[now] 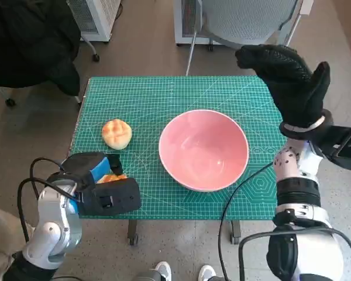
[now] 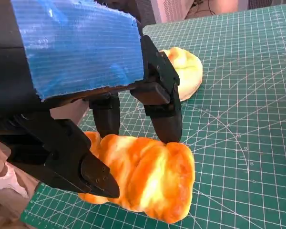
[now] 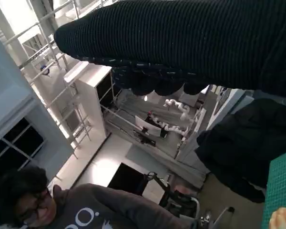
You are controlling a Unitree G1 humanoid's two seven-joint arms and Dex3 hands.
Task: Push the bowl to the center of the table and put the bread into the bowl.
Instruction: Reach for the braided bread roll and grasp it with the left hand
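A pink bowl (image 1: 203, 149) stands empty on the green cutting mat (image 1: 164, 93), a little right of the table's middle. A round pale bread roll (image 1: 117, 133) (image 2: 186, 71) lies to its left. At the mat's near left corner my left hand (image 1: 96, 175) (image 2: 76, 62) grips an oblong orange-glazed bread (image 1: 111, 177) (image 2: 148, 176), fingers (image 2: 164, 119) on one side and thumb on the other; the bread lies low against the mat. My gloved right hand (image 1: 286, 76) (image 3: 181, 43) is raised above the table's far right corner and holds nothing.
An office chair (image 1: 245, 20) stands beyond the table's far edge. A black coat (image 1: 29, 41) hangs at the far left. A person (image 3: 62, 210) shows in the right wrist view. Cables run along both forearms near the table's front edge.
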